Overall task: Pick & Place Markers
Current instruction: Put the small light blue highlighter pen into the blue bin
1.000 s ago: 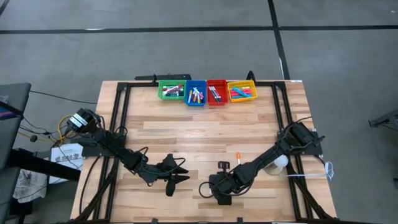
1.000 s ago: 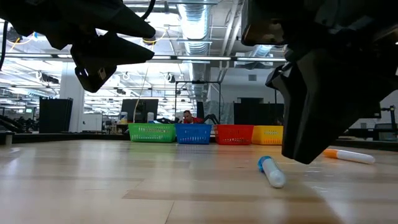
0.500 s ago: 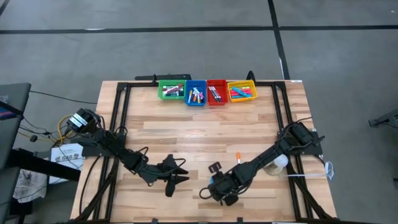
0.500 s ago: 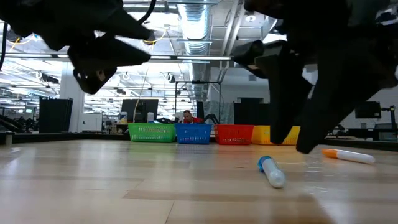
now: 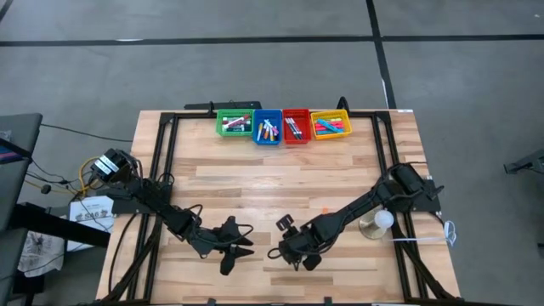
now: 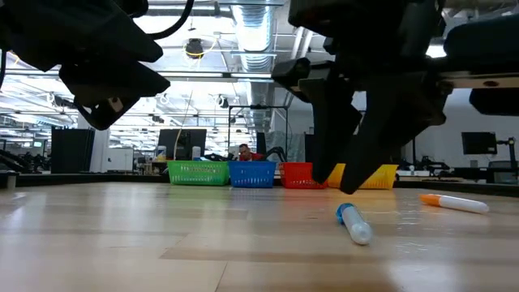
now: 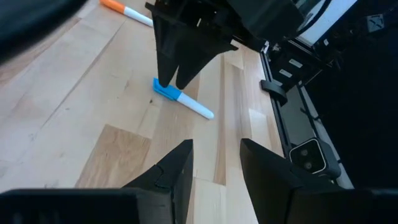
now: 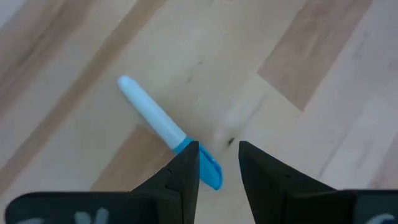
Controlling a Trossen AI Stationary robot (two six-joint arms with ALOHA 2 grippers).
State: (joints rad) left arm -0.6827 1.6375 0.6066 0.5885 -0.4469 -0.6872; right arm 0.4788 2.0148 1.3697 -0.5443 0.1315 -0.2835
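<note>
A marker with a white body and blue cap (image 8: 152,115) lies flat on the wooden table near its front edge. My right gripper (image 8: 217,158) points down over the cap end (image 7: 163,89), fingers open a narrow gap, one on each side of the cap; no touch shows. In the high view the gripper (image 5: 286,252) hides this marker. An orange-capped marker (image 6: 454,203) lies flat a little farther toward the right. My left gripper (image 7: 214,158) hangs open left of the blue marker, low over the table (image 5: 236,246), with nothing between its fingers.
Green (image 5: 234,123), blue (image 5: 268,129), red (image 5: 295,127) and yellow (image 5: 330,125) bins stand in a row at the table's far edge, with markers inside. A pale round object (image 5: 384,220) sits by the right arm. Bare wood lies between the grippers and the bins.
My right gripper has moved toward the table's left edge and a little toward the far edge, rolling about its own pointing line, and now stands over the blue marker's cap. Both markers lie where they were.
</note>
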